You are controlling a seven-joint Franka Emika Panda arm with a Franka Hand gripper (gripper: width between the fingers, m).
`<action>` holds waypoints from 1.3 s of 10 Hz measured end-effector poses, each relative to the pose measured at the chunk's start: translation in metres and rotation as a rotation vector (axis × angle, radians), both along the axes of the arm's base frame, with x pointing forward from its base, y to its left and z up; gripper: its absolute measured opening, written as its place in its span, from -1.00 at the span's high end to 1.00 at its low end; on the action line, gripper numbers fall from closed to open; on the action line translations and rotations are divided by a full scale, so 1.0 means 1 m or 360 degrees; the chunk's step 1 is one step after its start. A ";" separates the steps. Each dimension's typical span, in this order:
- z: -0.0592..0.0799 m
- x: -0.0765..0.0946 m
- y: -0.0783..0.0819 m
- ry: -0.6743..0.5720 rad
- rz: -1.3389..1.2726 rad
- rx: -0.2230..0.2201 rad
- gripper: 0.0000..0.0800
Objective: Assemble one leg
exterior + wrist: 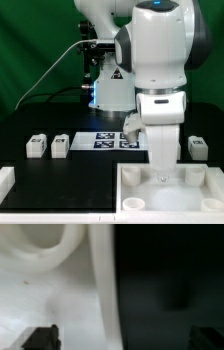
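Observation:
Two white legs [37, 146] [61, 145] with tags stand on the black table at the exterior view's left. A third leg [197, 147] stands at the right, behind the large white tray-like piece [128, 190]. My gripper [162, 177] points down over the far edge of that piece. In the wrist view the gripper [124, 339] is open and empty, with dark fingertips [40, 339] wide apart. One finger is over the white piece [55, 291] and the other over the black table. A round recess [40, 238] shows in the white piece.
The marker board [108, 140] lies mid-table behind the gripper. Another white part [5, 182] sits at the front of the exterior view's left. The arm's base and cables stand at the back against a green backdrop.

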State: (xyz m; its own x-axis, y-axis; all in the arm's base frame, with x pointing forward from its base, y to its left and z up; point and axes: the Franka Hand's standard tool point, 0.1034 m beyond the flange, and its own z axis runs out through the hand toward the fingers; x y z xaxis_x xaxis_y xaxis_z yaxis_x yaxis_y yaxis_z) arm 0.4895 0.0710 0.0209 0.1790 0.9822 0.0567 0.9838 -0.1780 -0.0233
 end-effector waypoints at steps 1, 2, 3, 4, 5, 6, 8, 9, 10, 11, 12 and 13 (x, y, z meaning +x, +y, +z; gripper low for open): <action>0.011 -0.009 0.005 -0.0001 -0.0120 -0.0006 -0.62; 0.020 -0.020 0.017 0.0004 -0.0432 -0.0008 -0.62; 0.029 -0.031 0.032 0.0011 -0.0677 -0.0012 -0.62; 0.035 -0.036 0.044 0.0019 -0.0869 -0.0006 -0.62; 0.038 -0.039 0.060 0.0031 -0.1153 0.0006 -0.62; 0.037 -0.040 0.064 0.0048 -0.1248 0.0015 -0.62; 0.037 -0.040 0.064 0.0087 -0.1567 0.0030 -0.62; 0.037 -0.042 0.067 0.0113 -0.1752 0.0036 -0.62; 0.034 -0.050 0.075 0.0165 -0.2019 0.0034 -0.62; 0.032 -0.059 0.087 0.0188 -0.2117 0.0017 -0.62; 0.031 -0.065 0.094 0.0194 -0.2103 0.0006 -0.62; 0.031 -0.065 0.093 0.0213 -0.2074 -0.0018 -0.62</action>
